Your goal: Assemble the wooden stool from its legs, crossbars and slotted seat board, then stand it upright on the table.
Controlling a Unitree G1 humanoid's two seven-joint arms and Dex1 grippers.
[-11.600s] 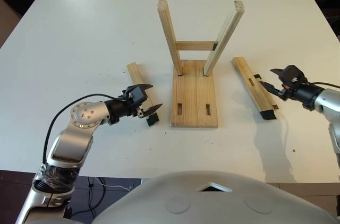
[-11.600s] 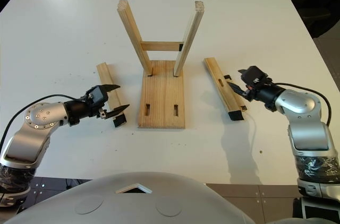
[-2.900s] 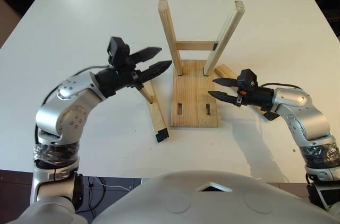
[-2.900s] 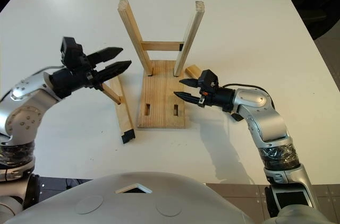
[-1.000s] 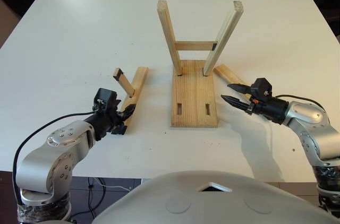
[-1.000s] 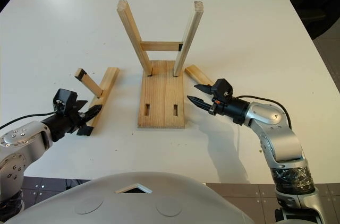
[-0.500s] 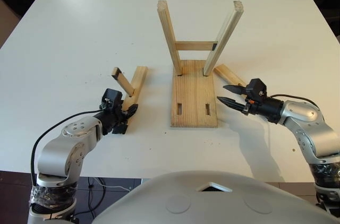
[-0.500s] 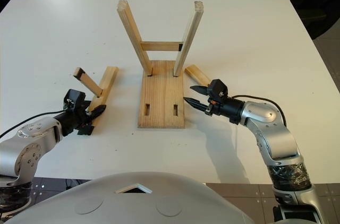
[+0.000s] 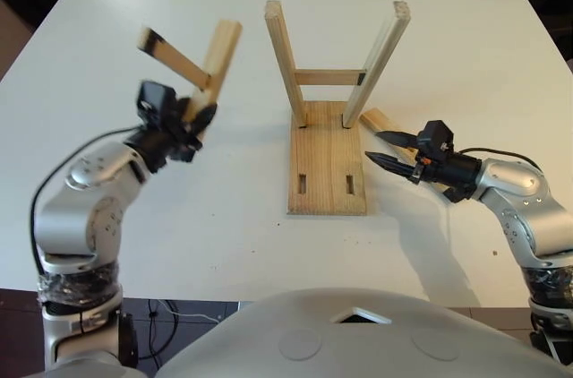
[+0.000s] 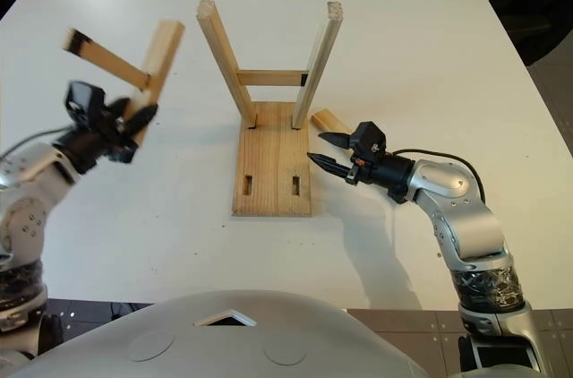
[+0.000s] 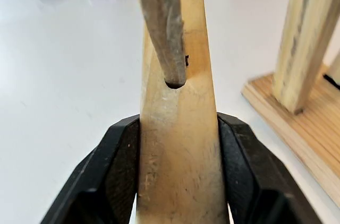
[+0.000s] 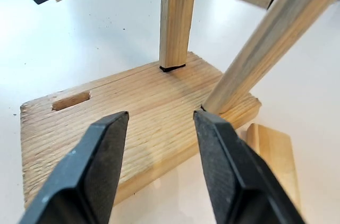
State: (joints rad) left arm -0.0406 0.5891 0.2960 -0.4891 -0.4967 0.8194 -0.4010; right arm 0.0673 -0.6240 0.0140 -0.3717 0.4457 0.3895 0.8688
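The stool is half built. Two standing legs [image 9: 286, 64] joined by a rung [image 9: 331, 77] sit in the far slots of the seat board [image 9: 327, 150], which lies flat mid-table. Its two near slots [image 9: 303, 184] are bare.

My left gripper [image 9: 191, 125] is clamped on the near end of a third leg [image 9: 216, 57], which has a crossbar [image 9: 175, 57] jutting out of it to the left. Half a second ago that leg lay on the table [image 9: 483, 64] just left of the board, with my fingers at its near tip. Now I have it swung up off the surface, tilted, with its far end high and near the standing pair. The left wrist view shows both pads pressed on the leg's flanks and the crossbar entering a dark mortise. Whether it is seated to full depth I cannot quite tell.

My right gripper [image 9: 383, 149] has barely shifted. It hovers part open and empty just off the board's right edge, tips pointing at the board. Just beyond it the fourth leg [image 9: 380, 120] lies on the table, partly hidden by my fingers.

So the pick-up is done. I judge the next call is to join this leg's crossbar to the fourth leg. The right side has its leg yet to fetch.
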